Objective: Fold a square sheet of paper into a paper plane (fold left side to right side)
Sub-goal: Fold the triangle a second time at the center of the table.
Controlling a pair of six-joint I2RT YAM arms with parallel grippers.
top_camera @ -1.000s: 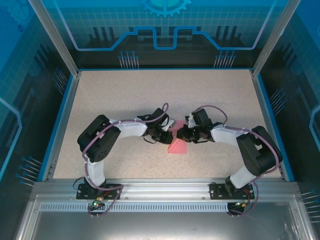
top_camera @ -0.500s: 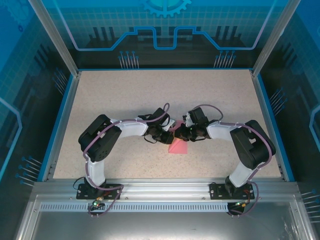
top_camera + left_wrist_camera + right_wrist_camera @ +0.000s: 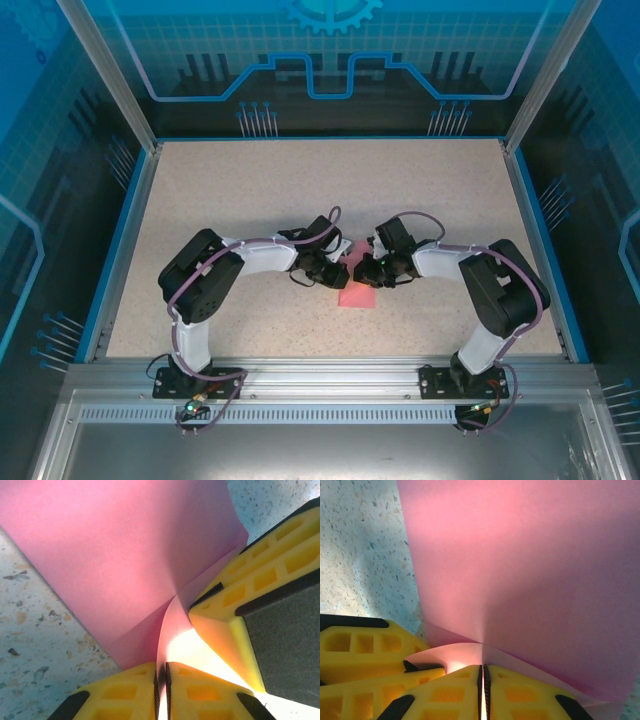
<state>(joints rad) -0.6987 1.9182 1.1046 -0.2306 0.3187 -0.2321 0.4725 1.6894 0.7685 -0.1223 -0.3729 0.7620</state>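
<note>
The thin pink-red square sheet of paper lies near the middle of the speckled beige table, part of it lifted between the two arms; the left gripper has its yellow fingers pressed together on that part, with the paper running up into the slit between them; the right gripper is likewise clamped on the paper just beside it, so close that the fingers of each show in the other's wrist view. The step looks like carrying the left side over to the right; to do it well, one pinch should probably hold firm as an anchor while the other carries its edge across low and slowly; the edges should meet squarely before anything is pressed; pulling the two grips apart risks tearing so thin a sheet.
</note>
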